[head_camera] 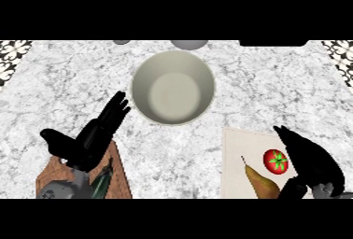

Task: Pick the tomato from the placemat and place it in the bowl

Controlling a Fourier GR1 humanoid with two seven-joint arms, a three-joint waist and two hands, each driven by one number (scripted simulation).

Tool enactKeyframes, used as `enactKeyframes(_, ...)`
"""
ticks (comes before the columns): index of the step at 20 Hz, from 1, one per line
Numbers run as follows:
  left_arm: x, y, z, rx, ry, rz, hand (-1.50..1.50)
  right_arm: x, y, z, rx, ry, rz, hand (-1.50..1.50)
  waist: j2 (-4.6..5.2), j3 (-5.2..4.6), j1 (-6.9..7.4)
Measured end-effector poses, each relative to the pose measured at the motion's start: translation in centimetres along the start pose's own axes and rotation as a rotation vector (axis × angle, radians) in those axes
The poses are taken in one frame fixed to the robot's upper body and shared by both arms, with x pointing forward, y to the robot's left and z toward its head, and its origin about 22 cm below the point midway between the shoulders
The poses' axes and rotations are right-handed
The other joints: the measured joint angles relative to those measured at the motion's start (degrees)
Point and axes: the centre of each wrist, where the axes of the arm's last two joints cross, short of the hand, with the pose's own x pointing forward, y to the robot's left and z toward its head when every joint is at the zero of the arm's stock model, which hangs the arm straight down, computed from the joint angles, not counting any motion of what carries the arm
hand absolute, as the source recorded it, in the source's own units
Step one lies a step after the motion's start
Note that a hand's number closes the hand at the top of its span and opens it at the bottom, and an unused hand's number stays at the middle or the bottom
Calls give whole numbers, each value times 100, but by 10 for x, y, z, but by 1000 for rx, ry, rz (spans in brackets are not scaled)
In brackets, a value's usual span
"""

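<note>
At the near edge of a grey-white marbled counter, two black hands are seen, one at each side. At the near right, the right hand is held with fingers straight and close together, pointing away, the thumb bent low beside them; nothing is pinched or held. Just to its left, on a pale cream placemat, one tomato is found: round, bright red, with a green star-shaped calyx on top. It lies just beside the right hand's fingers; whether they touch cannot be told. One brownish-yellow pear lies on the same mat, near and left of the tomato, its thin stem pointing away.

At the near left, the left hand is shown open, fingers straight and slightly spread, pointing away and to the right, thumb out to the left. Beneath it, one reddish-brown wooden board is seen, with a dark green object lying on it, too hidden to be named.

Farther off, at the centre, one cream-coloured bowl is placed, well apart from the tomato. Nothing is held in it.

At the far edge, grey rounded shapes are partly cut off.
</note>
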Motion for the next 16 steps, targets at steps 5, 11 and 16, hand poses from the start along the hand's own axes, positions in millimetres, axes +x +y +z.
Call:
enactKeyframes(5, -2, 0, -6, 7, -1, -4, 0, 3, 11, -5, -6, 6, 7, -150, 2, -1, -11)
enactKeyframes(11, -4, 0, -8, 3, 9, -1, 0, -1, 28, -15, -18, 16, 1, -150, -3, -10, -16)
enactKeyframes(16, -1, -2, -12, 0, 0, -6, 0, -5, 30, -27, -26, 21, -3, -150, -14, -30, -19)
